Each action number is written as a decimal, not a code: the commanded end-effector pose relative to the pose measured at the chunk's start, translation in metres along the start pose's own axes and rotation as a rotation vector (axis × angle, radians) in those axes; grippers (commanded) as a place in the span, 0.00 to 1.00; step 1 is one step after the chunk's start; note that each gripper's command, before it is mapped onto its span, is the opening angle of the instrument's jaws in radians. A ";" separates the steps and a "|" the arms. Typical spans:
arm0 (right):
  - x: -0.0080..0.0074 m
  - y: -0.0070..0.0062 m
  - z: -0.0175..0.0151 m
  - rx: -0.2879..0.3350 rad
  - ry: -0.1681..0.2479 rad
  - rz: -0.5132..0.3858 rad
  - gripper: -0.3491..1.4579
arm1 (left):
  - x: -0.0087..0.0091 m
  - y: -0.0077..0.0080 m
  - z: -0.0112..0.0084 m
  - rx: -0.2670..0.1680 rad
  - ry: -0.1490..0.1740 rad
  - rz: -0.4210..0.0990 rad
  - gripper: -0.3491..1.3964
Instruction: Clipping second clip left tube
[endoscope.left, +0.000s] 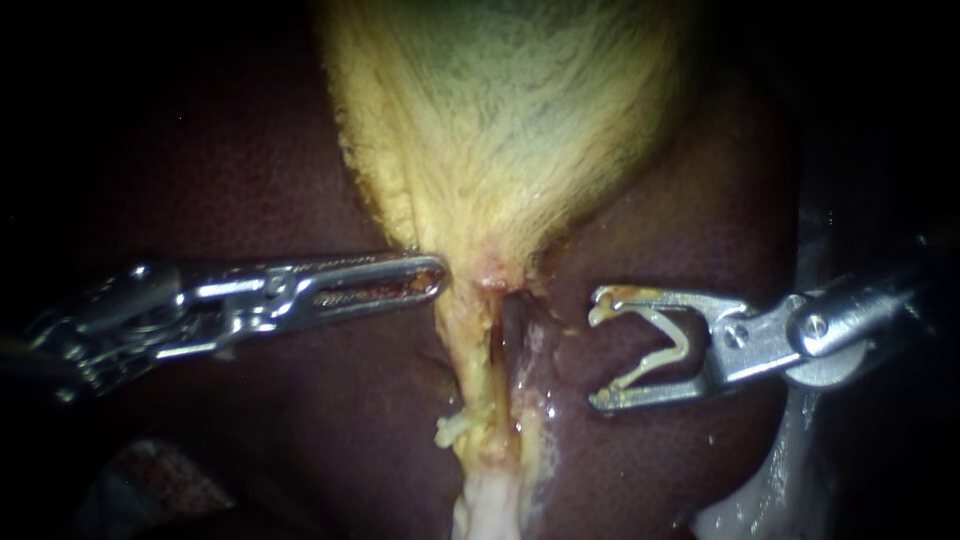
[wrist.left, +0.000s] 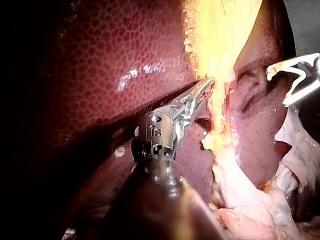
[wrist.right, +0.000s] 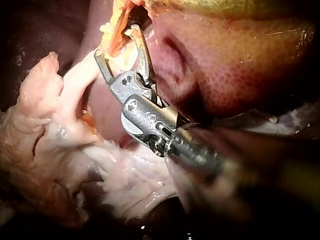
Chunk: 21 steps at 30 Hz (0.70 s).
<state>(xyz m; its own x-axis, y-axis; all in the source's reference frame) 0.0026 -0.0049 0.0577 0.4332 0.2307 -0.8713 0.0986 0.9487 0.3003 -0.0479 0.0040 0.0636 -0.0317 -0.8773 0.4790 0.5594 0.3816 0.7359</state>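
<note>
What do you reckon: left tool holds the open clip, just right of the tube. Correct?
No: the right tool holds the open clip, just right of the tube. The endoscope view shows it.

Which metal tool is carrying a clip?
The right instrument, entering from the right: a pale clip sits between its spread jaws. The left instrument carries none.

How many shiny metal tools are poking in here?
2. The left instrument comes in from the left, its tip at the gallbladder's narrow end. The right instrument waits on the tube's other side, carrying a clip.
</note>
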 end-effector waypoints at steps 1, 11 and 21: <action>0.0000 -0.0001 0.0001 0.000 0.000 0.000 0.52 | 0.0000 0.0000 0.0000 0.000 0.000 0.000 0.00; -0.0015 -0.0025 0.0060 0.042 0.011 0.032 0.52 | -0.0008 0.0007 -0.0028 0.005 0.005 -0.002 0.00; -0.0025 -0.0035 0.0132 0.072 0.013 0.132 0.52 | -0.0022 0.0013 -0.0070 -0.023 -0.001 -0.008 0.00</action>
<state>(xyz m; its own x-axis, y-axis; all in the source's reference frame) 0.0135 -0.0117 0.0644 0.4324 0.3564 -0.8282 0.1062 0.8920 0.4393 -0.0412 0.0044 0.0601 -0.0380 -0.8794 0.4745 0.5768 0.3684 0.7290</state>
